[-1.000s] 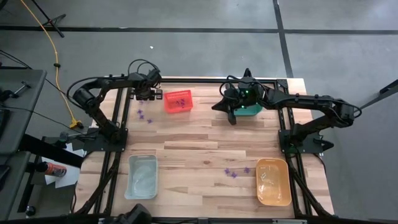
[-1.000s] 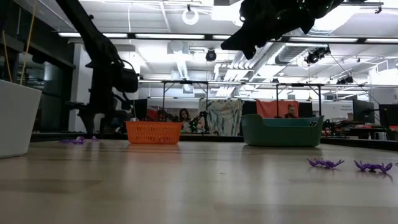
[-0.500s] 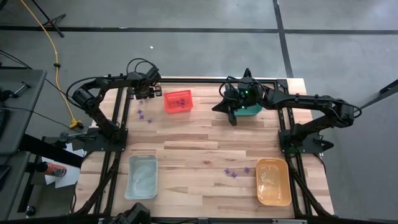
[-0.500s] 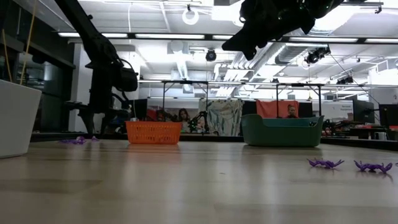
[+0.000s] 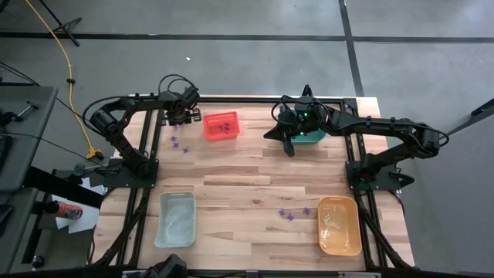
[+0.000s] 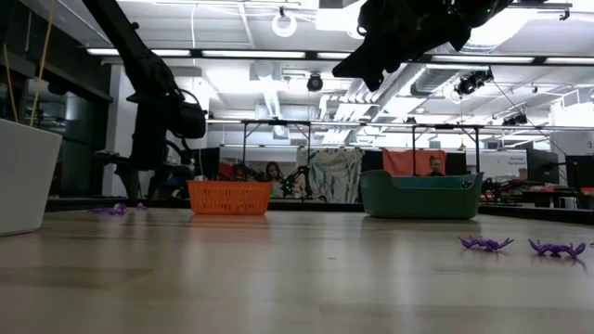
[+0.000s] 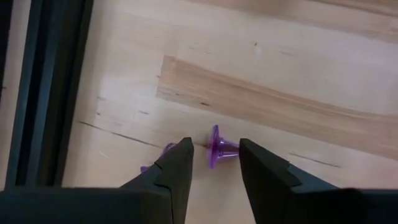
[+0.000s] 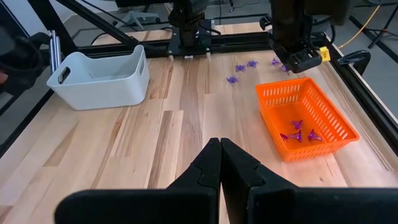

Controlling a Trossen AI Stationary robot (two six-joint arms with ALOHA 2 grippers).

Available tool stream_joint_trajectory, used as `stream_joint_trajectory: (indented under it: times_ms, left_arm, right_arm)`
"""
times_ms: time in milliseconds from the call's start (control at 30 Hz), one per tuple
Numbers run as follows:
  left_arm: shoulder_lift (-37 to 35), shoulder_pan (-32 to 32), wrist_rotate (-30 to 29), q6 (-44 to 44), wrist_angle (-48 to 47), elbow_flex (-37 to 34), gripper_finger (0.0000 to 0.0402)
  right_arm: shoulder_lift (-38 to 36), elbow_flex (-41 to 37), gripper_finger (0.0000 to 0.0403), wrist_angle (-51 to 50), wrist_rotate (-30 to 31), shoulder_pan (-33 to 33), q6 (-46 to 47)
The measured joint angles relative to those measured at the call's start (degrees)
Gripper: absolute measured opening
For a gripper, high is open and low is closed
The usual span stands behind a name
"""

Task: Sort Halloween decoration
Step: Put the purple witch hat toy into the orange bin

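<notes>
Nearest you in the high view, the clear bin [image 5: 176, 219] and the orange bin [image 5: 340, 225] sit on the front edge of the wooden table [image 5: 247, 166]. Between them lie 3 purple trinkets [image 5: 291, 214]; the low view shows 2 of them [image 6: 520, 246] flat on the boards. Farther back, your right gripper [image 5: 287, 147] hangs above the table just left of the green bin [image 5: 309, 137], its fingers [image 8: 211, 163] pressed together on nothing. Well apart from it, at the far left, 3 loose trinkets [image 5: 179, 144] lie beside the red basket [image 5: 221, 126], which holds 3 more [image 8: 297, 131]. Your left gripper [image 7: 215, 163] hovers low by the rear rail, left of that basket. Its fingers [image 7: 176, 167] stand narrowly parted around a purple spiked trinket [image 7: 219, 147], with a gap showing only on the left side.
</notes>
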Motion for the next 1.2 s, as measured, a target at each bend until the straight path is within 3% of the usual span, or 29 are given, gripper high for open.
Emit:
stream_joint_trajectory:
  times_ms: [333,633,1000,1200]
  left_arm:
    - [-0.07,-0.27,0.15,-1.48,0.64,0.07,0.0012]
    - [-2.22,-0.39,4.36,0.28,1.16,-0.03,0.0001]
    - [-20.48,-1.07,4.68,11.88,2.74,-0.04,0.0]
    - [-33.48,-8.45,14.07,21.66,9.7,-0.03,0.0]
  right_arm:
    - [0.01,0.0,0.0,-0.02,0.0,0.0,0.16]
    - [0.0,0.0,0.0,0.0,0.0,0.0,0.11]
    - [0.0,0.0,0.0,0.82,0.01,-0.11,-2.29]
    - [0.0,0.0,0.0,5.93,0.01,-0.11,-1.08]
